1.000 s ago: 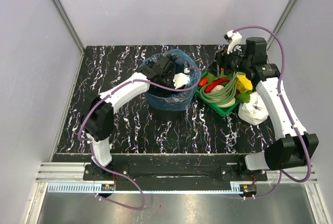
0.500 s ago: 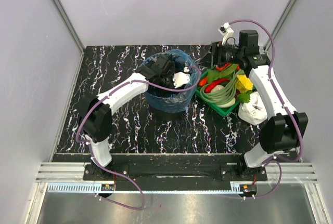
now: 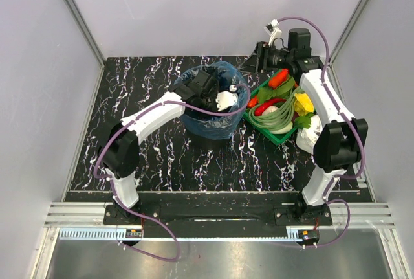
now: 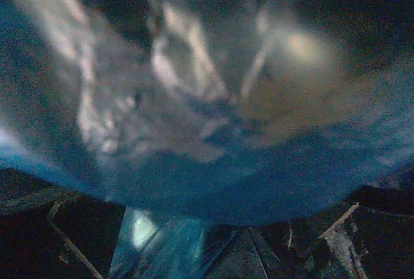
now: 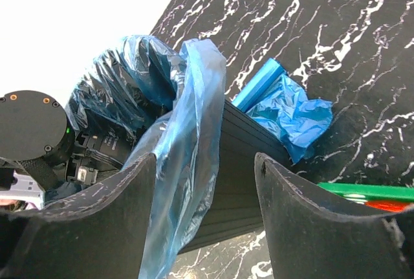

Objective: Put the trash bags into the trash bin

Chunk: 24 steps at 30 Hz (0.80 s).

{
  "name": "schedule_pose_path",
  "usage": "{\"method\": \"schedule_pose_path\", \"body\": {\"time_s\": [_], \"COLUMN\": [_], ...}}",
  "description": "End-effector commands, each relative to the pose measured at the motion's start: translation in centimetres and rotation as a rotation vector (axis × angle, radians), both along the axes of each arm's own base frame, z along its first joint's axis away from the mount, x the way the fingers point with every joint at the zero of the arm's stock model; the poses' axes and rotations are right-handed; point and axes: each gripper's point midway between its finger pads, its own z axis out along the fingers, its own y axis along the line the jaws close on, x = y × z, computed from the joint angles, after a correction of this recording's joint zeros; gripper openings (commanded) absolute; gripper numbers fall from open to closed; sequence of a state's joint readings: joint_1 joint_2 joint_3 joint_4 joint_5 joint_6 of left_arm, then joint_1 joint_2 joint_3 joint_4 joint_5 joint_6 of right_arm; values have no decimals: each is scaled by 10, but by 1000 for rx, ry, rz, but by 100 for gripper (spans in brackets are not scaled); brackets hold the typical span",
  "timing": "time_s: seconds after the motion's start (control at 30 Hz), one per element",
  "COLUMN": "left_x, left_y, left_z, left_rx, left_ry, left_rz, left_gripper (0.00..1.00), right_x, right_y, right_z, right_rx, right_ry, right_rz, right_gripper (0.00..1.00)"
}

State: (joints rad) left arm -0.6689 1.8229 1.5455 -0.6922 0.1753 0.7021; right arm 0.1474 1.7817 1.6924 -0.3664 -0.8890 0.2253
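One trash bag (image 5: pixel 174 98) already drapes the rim of the trash bin (image 5: pixel 239 156), mid-worktop (image 3: pixel 142 78) toward the far edge. The left hand (image 3: pixel 206 89) is inside; its grip I cannot tell. A second trash bag (image 5: pixel 288 111) lies beside the bin, not yet in. The right hand (image 3: pixel 261 57) is released and empty.

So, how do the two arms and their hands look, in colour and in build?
Both the left arm and the right arm have white link shells with black joints and black bases. A purple cable loops along each one. The left hand is black with a white part. The fingers of the right hand are matte black, broad and curved, with pale scuffed edges.
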Motion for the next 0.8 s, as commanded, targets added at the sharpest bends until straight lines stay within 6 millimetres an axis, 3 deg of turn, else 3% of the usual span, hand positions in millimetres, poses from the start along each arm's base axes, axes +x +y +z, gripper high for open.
{"method": "schedule_pose_path", "body": {"time_s": [0.0, 0.27, 0.47, 0.57, 0.77], "left_x": [3, 3, 3, 1, -1], "left_y": [-7, -7, -7, -7, -4], "left_z": [28, 25, 27, 27, 27], "left_rx": [-49, -40, -44, -42, -42], "left_ry": [-76, -74, -77, -79, -83], "left_rz": [-3, -4, -5, -7, -6], "left_gripper": [96, 96, 96, 96, 96], "right_x": [-1, -4, -1, 3, 12], "right_y": [20, 32, 29, 28, 22], "right_z": [21, 12, 7, 6, 9], "right_rx": [45, 46, 24, 4, -16], "right_ry": [-47, -24, -35, -46, -67], "right_rz": [72, 104, 87, 76, 61], "right_gripper": [66, 50, 25, 17, 13]}}
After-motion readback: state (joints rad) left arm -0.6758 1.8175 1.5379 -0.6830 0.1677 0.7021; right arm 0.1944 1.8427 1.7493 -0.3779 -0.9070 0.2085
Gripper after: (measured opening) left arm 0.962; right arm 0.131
